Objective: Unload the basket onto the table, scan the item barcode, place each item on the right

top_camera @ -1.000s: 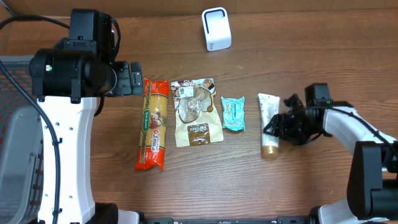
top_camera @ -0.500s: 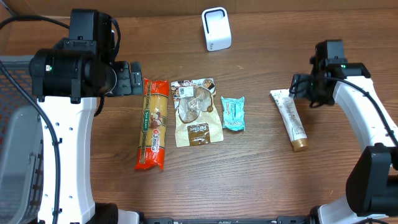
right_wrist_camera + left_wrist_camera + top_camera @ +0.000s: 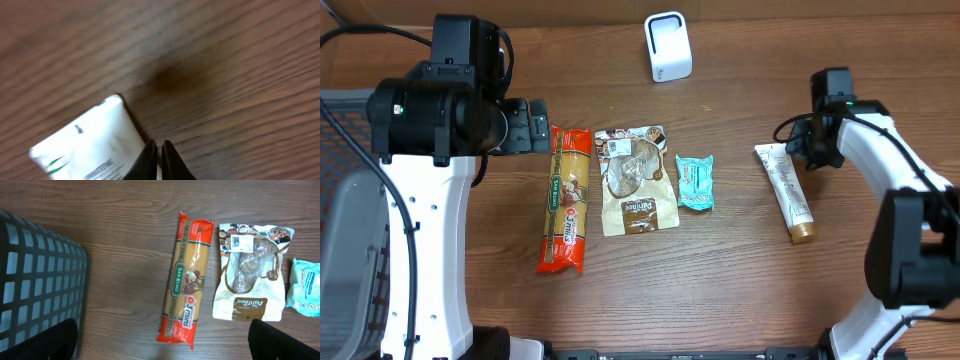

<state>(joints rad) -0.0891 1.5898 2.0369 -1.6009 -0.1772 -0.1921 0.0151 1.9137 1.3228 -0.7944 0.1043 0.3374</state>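
Held right jaws together beside the flat end of the white tube point(image 3: 786, 190), right of frame. Held left jaws wide apart.

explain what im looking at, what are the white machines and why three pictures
Those are two robot arms at a table, each ending in a two-finger gripper. One picture looks down from above; the other two come from cameras on the wrists. On the table lie a pasta packet, a snack pouch, a teal packet and a white tube, with a white box at the back, likely the scanner. The left gripper is open, the right gripper shut beside the tube; nothing is held.
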